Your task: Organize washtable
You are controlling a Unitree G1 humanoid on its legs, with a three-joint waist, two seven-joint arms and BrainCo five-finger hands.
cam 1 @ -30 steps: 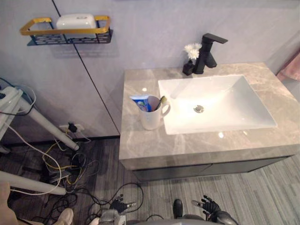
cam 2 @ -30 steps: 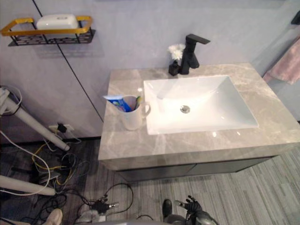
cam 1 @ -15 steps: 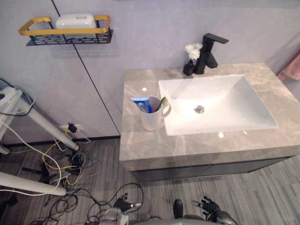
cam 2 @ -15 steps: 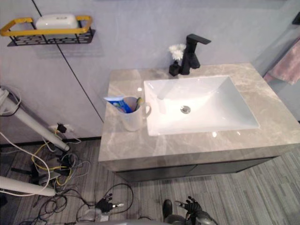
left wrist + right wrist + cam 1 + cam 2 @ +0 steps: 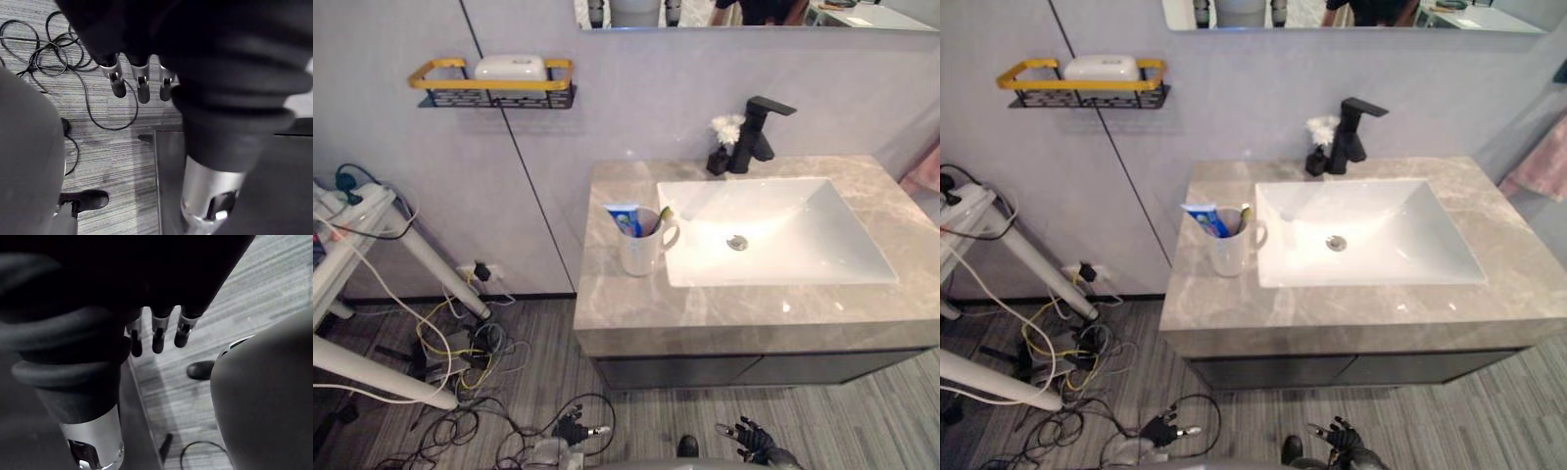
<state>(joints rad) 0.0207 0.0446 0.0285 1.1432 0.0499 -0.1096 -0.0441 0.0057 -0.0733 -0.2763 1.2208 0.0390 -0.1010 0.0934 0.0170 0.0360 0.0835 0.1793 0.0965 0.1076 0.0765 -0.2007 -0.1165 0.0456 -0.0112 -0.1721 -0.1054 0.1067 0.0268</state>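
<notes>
A grey marble washtable (image 5: 628,305) holds a white sink (image 5: 803,257). Left of the sink stands a white mug (image 5: 642,253) with a blue toothpaste tube (image 5: 626,218) and a toothbrush (image 5: 662,214) in it. A black faucet (image 5: 759,132) and a small black vase with a white flower (image 5: 723,143) stand at the back. My left hand (image 5: 570,431) and right hand (image 5: 749,438) hang low over the floor in front of the cabinet, far below the counter. In the wrist views the left hand (image 5: 143,87) and right hand (image 5: 157,336) have straight fingers and hold nothing.
A yellow and black wall shelf (image 5: 494,88) at the upper left carries a white box (image 5: 511,67). White stand legs (image 5: 382,255) and loose cables (image 5: 460,352) cover the floor at left. A pink towel (image 5: 926,170) hangs at the right edge.
The camera has tilted up and back, so a mirror edge shows at the top and the washtable sits lower in the picture. Nothing on the counter has moved. Both hands stay low.
</notes>
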